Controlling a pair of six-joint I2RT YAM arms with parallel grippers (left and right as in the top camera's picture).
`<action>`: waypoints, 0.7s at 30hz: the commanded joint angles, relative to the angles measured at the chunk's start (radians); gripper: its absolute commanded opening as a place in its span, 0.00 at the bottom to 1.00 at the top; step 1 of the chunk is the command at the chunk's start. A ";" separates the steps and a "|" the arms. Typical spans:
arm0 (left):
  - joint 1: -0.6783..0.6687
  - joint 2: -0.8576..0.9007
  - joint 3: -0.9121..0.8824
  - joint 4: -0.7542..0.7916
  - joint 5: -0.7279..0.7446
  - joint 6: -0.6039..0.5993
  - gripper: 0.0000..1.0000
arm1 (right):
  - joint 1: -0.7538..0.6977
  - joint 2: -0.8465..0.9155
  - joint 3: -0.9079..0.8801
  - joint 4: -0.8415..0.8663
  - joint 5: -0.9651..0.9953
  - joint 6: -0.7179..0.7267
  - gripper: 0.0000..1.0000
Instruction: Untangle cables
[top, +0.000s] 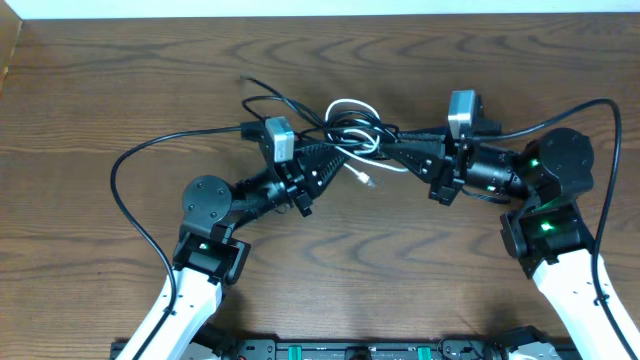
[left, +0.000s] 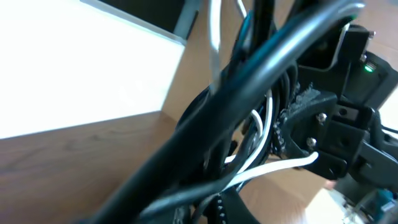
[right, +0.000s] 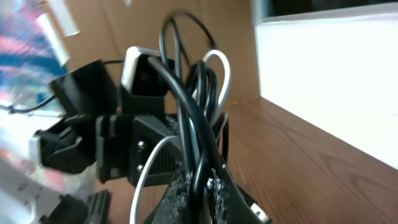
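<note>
The cables (top: 340, 125) are held up in a knot above the middle of the wooden table: several thin black cords and one white cable (top: 352, 105) whose plug (top: 366, 181) trails toward me. My left gripper (top: 348, 150) reaches into the knot from the left and is shut, with black cords crossing its fingers (left: 225, 208). From the right, my right gripper (top: 386, 150) is shut on a black cable (right: 198, 140), pinched between its rough pads (right: 184, 186). The two gripper tips nearly meet. The white cable (left: 273, 167) runs between them. How the cords cross inside the knot is hidden.
A loose black cable end (top: 250, 82) points to the back left. The left arm's thick wire (top: 125, 170) loops over the table's left side, and the right arm's wire (top: 612, 140) arcs at the far right. A white wall (right: 323, 68) borders the table's far edge.
</note>
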 joint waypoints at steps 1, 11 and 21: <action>-0.006 -0.006 0.008 0.013 -0.062 0.006 0.08 | 0.040 0.006 0.015 0.000 0.109 0.146 0.01; -0.006 -0.006 0.008 0.035 -0.145 0.006 0.17 | 0.093 0.006 0.015 0.016 0.151 0.279 0.01; -0.005 -0.006 0.008 0.046 -0.146 0.008 0.08 | 0.141 0.018 0.015 0.019 0.190 0.278 0.04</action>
